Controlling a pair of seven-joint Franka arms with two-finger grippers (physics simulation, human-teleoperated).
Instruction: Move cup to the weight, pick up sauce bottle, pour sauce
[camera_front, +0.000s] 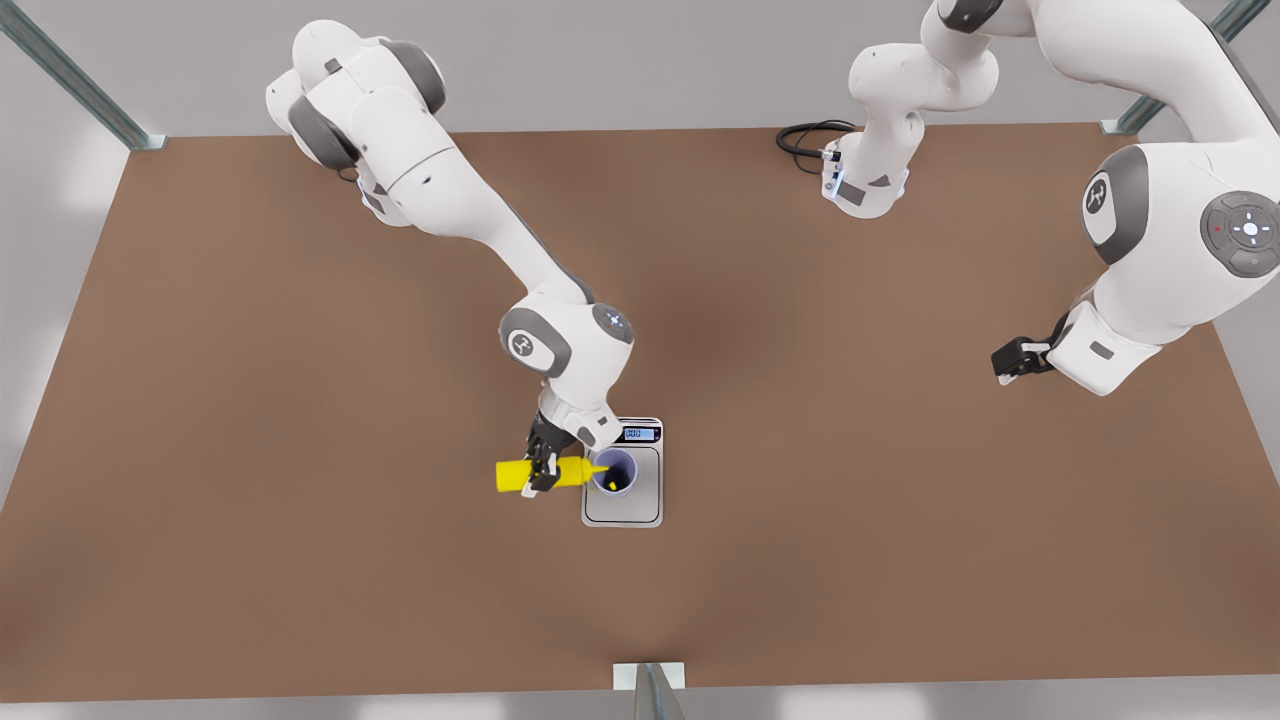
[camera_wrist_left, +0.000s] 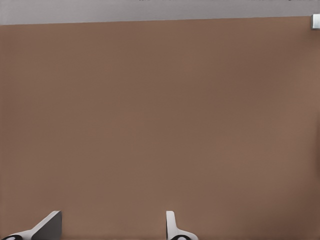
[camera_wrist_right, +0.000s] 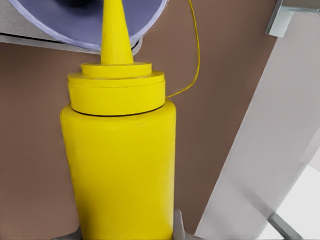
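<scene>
**A:** Jaws first: the right gripper (camera_front: 543, 470) had its jaws clamped round the middle of the sauce bottle (camera_front: 540, 474), holding it tipped flat on its side just above the table. The left gripper (camera_front: 1012, 361) was parked well off on the front view's right, jaws spread wide with nothing between them, that arm just waiting.

**B:** So which step was that?

**A:** Looked like the pour to me. Going big to small: the brown table (camera_front: 300, 450) carried the weight (camera_front: 625, 505) near its middle, the cup (camera_front: 614, 472) was already standing upright on the weighing plate, and the bottle's nozzle reached over the cup's rim. In the right wrist view there was a thin yellow thread (camera_wrist_right: 192, 55) curling off the sauce bottle (camera_wrist_right: 120, 165) near the cup (camera_wrist_right: 145, 25), and a yellow bit sat inside the cup.

**B:** Next move?

**A:** My guess: keep the nozzle over the opening and don't nudge the cup, since it could tip easily.

**B:** Room?

**A:** Plain brown top, grey floor around it, metal frame struts (camera_front: 75, 75) at the corners.
</scene>
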